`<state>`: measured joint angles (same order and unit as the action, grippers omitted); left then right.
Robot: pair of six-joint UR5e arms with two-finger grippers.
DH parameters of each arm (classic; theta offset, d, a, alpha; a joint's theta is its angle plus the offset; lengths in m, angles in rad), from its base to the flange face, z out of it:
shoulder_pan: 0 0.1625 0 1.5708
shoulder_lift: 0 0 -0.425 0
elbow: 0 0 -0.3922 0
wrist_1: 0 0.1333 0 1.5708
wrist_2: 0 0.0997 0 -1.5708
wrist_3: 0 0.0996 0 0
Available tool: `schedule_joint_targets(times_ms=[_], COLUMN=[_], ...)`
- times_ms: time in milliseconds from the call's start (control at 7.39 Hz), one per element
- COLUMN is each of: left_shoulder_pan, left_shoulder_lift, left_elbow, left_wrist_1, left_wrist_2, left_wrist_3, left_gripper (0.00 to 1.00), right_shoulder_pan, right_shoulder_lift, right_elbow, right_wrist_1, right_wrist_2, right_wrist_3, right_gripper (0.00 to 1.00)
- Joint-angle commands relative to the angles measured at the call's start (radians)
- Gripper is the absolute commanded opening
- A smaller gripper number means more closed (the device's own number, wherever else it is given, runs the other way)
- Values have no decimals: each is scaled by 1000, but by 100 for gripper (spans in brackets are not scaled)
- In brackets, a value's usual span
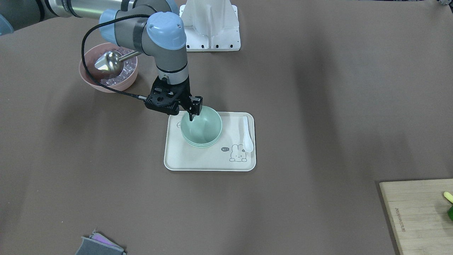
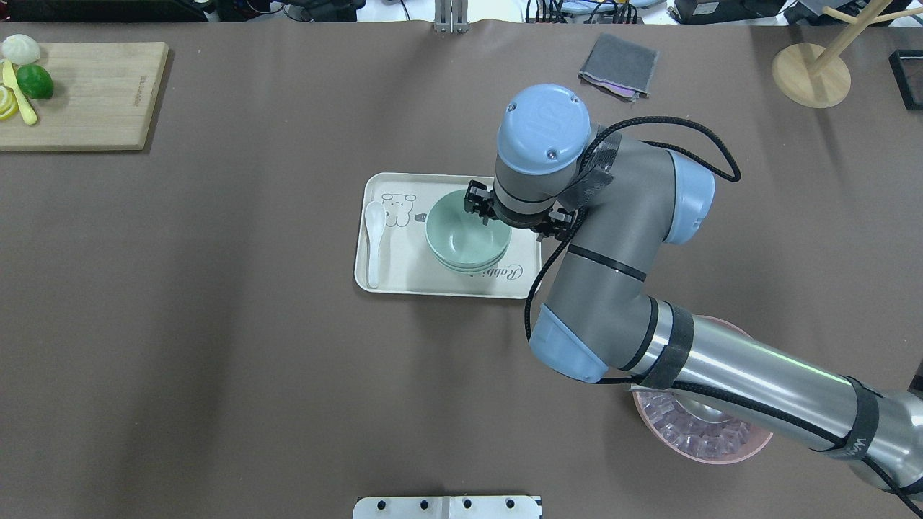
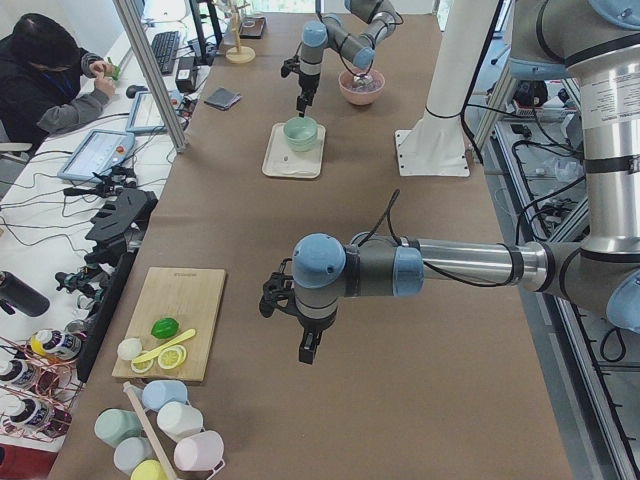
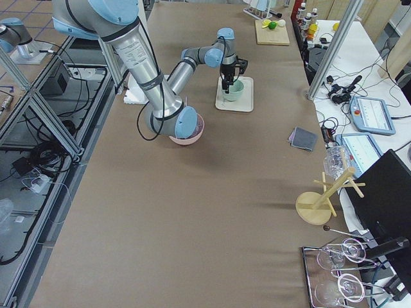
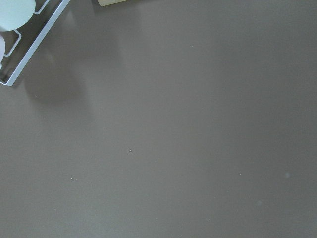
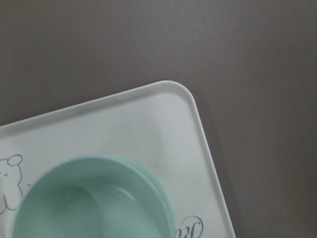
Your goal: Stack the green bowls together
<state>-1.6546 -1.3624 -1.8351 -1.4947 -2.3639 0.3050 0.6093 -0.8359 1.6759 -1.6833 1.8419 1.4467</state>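
Observation:
Three pale green bowls sit nested in one stack on a cream tray; the stack also shows in the overhead view and the right wrist view. My right gripper hangs over the stack's rim on the robot's side. One fingertip is above the top bowl, and the other finger is hidden behind the gripper body. The jaws look spread open and hold nothing. My left gripper hovers over bare table far from the tray; I cannot tell whether it is open or shut.
A white spoon lies on the tray beside the stack. A pink bowl with a metal scoop stands under the right arm. A wooden cutting board, a grey cloth and a white mount are around the table.

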Motion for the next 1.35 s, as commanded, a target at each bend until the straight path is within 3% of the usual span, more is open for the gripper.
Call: schedule_joint_targets(times_ms=[0,135,406,947,1217], left_shoulder_pan=[1,3,3,6,6], left_shoulder_lift=[-1,-1,-4,-12,-9], left_elbow=[2,-3,2,2,5], left_wrist_1=[2,14,24,27,24], left_wrist_2=[0,0,-32,-63,-51], left_wrist_3=[-1,-7,-26,-104,-99], left_gripper=[98,98,98,98,98], right_shoulder_pan=[91,157,329,611,743], right_shoulder_lift=[-35,-89,-184,-489,-656], right_elbow=[40,97,119,117,116], right_wrist_1=[-27,-53,-61,-56,-21], right_wrist_2=[52,100,203,260,255], right_wrist_3=[-121,-226,-480,-1075,-1256], right_gripper=[100,100,100,100,100])
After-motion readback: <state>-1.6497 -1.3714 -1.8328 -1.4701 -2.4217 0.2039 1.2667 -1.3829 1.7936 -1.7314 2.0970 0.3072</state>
